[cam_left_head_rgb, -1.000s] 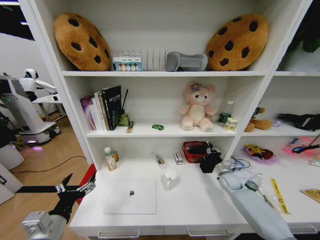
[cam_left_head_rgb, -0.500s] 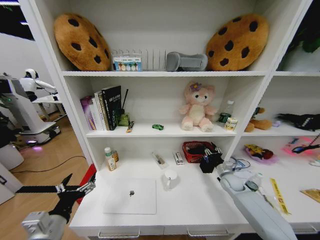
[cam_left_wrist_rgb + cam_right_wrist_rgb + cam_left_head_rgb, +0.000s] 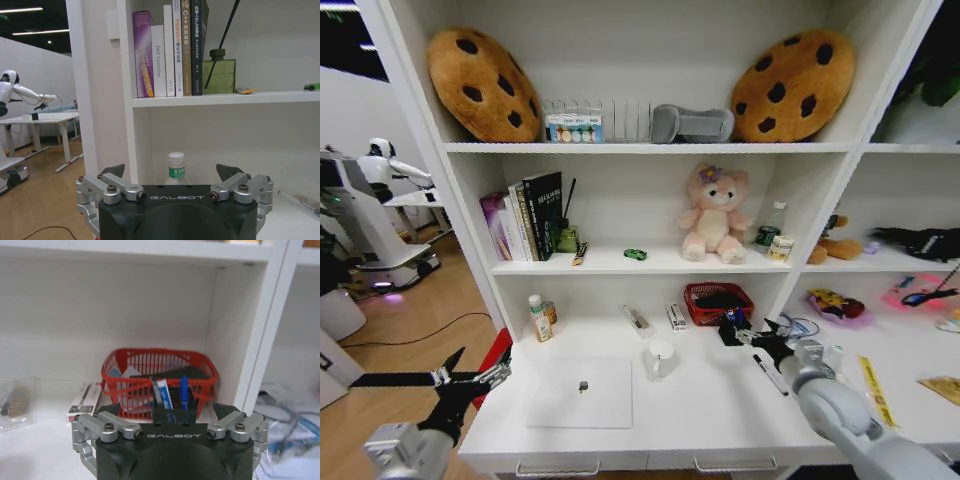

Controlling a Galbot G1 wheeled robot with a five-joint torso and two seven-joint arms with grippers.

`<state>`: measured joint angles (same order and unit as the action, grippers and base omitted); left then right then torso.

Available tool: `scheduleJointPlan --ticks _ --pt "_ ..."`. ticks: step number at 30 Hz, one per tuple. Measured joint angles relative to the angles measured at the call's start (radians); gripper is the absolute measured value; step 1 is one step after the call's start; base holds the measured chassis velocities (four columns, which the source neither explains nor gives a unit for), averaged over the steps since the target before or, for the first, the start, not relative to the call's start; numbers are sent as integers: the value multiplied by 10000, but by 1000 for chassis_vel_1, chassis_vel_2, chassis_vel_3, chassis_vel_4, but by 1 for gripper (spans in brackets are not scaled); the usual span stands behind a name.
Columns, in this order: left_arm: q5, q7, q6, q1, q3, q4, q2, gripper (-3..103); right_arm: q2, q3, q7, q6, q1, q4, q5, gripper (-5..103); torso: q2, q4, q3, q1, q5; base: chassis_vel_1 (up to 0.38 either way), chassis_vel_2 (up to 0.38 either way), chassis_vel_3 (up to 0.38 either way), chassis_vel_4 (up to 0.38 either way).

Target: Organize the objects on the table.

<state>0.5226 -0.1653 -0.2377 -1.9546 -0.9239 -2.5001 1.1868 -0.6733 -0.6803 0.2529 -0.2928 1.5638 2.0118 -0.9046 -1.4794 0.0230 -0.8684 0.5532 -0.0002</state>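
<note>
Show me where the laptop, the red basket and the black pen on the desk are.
laptop [image 3: 580, 392]: head view, middle of its closed lid.
red basket [image 3: 116, 371]: right wrist view, its front rim.
black pen [image 3: 769, 374]: head view, middle of its barrel.

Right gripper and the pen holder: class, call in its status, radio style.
Right gripper open, just short of black pen holder beside red basket. Left gripper open, parked off desk's left edge. Loose black pen lies below right gripper.

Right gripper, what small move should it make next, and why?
Probably shift down over the black pen, which lies loose on the table beside the open right gripper. The pen holder in front of the red basket holds a blue pen. The left gripper waits off the table's left edge.
</note>
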Motion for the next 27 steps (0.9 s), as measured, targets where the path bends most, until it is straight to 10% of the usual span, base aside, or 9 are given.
scheduleJointPlan --ticks 27 --pt "0 1 0 0 0 0 0 100 -975 -250 1085 904 183 226 29 100 2 -4 -1 2 2 -25 -25 24 22"
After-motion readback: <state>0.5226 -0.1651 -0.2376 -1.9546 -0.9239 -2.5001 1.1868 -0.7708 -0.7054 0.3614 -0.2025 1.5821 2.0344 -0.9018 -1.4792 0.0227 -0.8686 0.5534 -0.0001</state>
